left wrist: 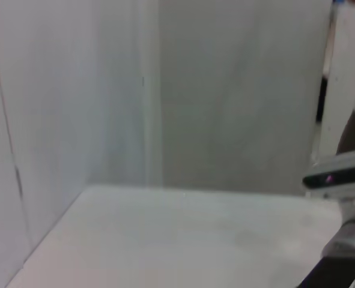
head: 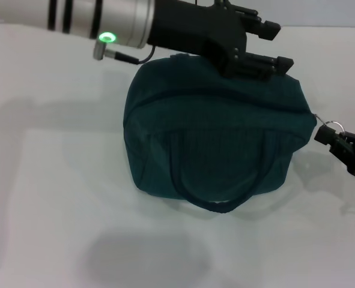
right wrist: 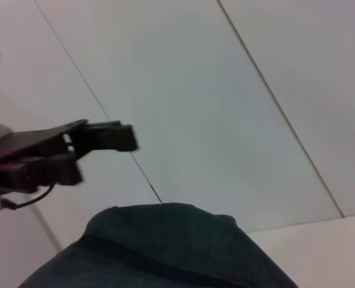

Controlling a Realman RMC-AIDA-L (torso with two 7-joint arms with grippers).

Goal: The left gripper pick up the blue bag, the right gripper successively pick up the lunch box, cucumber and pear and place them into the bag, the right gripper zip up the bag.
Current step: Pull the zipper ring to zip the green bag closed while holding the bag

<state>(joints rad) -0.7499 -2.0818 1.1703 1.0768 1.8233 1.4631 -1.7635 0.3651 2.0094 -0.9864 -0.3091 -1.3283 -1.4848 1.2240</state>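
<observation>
The blue bag [head: 216, 141] stands on the white table [head: 51, 198], its zipper line running closed across the top and its front handle hanging down. My left gripper [head: 276, 45] hovers over the bag's top back edge. It is open, its lower finger [head: 273, 62] is above the fabric, and nothing shows between the fingers. At the bag's right end my right gripper [head: 324, 137] is shut on the zipper pull with its metal ring [head: 334, 127]. The right wrist view shows the bag [right wrist: 165, 246] and the left gripper [right wrist: 102, 147] beyond it. Lunch box, cucumber and pear are out of view.
The table's bare white top surrounds the bag, with a soft shadow [head: 147, 258] on it in front. Pale wall panels [left wrist: 225, 90] rise behind the table's far edge.
</observation>
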